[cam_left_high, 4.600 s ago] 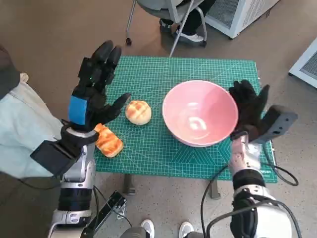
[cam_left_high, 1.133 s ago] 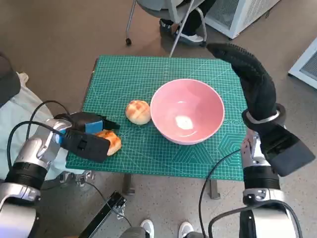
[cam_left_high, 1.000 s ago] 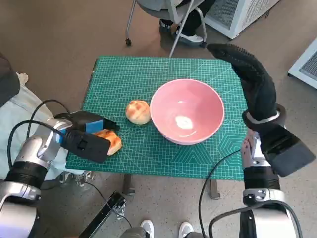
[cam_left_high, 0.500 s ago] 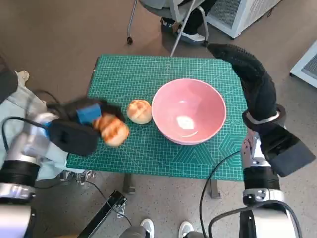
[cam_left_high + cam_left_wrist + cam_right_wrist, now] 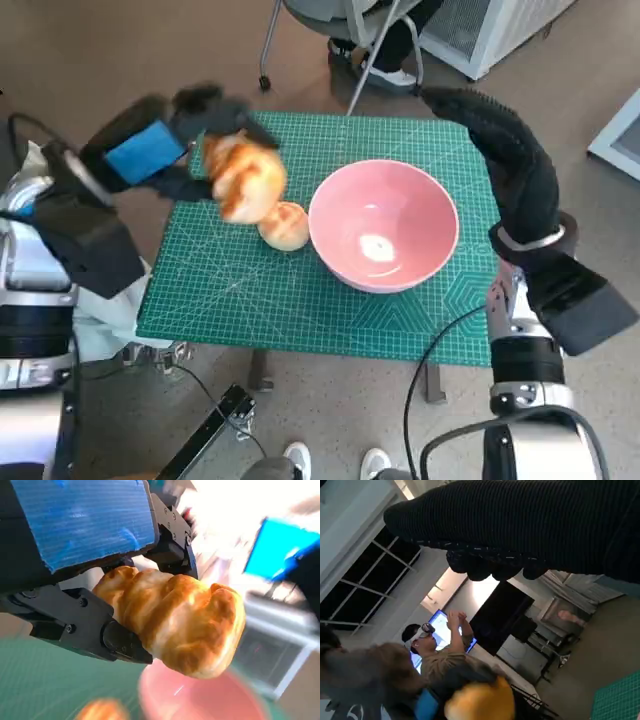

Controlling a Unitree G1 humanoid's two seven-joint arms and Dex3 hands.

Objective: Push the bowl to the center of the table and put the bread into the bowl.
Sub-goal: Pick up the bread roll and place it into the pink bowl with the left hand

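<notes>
Lifted off the table since before, the bread [image 5: 246,178] sits gripped in the left robot hand [image 5: 170,145] beside the bowl [image 5: 384,224].

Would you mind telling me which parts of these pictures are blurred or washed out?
Head view: the left hand and the long bread it holds are motion-smeared, while the bowl and the round bun are sharp. Left wrist view: the bread is crisp, the background blown out and smeared. Right wrist view: the foreground is soft.
</notes>
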